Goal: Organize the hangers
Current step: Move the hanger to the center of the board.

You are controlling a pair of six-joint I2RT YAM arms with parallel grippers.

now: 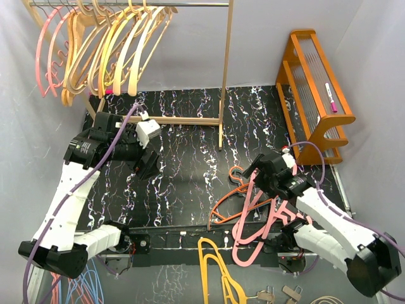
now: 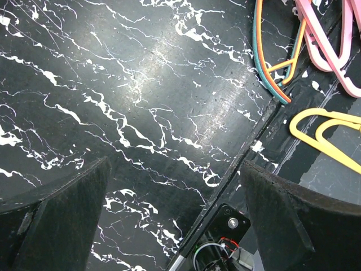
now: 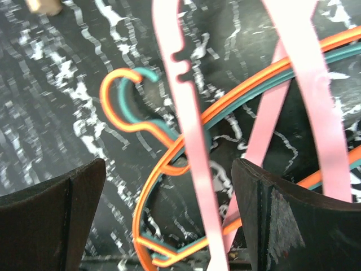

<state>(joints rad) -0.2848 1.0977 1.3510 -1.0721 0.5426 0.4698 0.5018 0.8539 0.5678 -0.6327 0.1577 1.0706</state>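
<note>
**Top view.** We see the left gripper [image 1: 148, 166] spread wide over the black mat [image 1: 190, 126]. The right gripper [image 1: 258, 172], also spread and holding nothing, is above the tangled hangers [image 1: 253, 212] at the mat's front edge. Others hang on the rail [image 1: 190, 5].

**Left wrist view.** The left gripper [image 2: 175, 192] frames only mat; the hangers [image 2: 271, 73] lie well aside.

**Right wrist view.** Between the right gripper [image 3: 169, 192] and its parted jaws, a pink hanger [image 3: 192, 130] crosses an orange hanger [image 3: 103, 93] and a teal hanger [image 3: 122, 93]. We judge that closing here could pinch several together, or lift one and drag its interlocked neighbours off the mat.
</note>
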